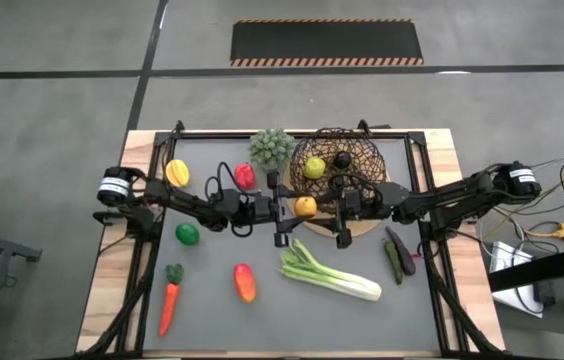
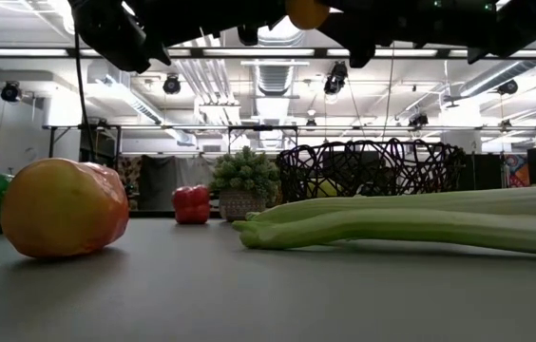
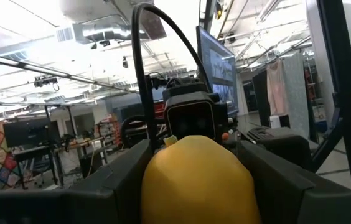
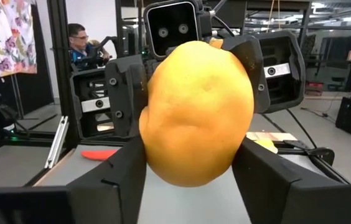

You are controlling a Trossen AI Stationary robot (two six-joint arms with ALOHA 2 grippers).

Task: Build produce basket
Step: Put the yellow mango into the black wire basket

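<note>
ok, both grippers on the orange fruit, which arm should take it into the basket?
Right. The right gripper sits beside the basket, while the left gripper would have to reach past it. Both are closed on the orange fruit, so the left probably has to release first.

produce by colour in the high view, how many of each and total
yellow: 2, piece on the table, piece in the basket
red: 2
green: 3, round piece, stalk, cucumber
orange: 2, carrot, fruit between left hand and right hand
dark purple: 2
total: 11

basket [image 1: 347, 160] behind leek [image 1: 330, 272], carrot [image 1: 168, 306] left
</note>
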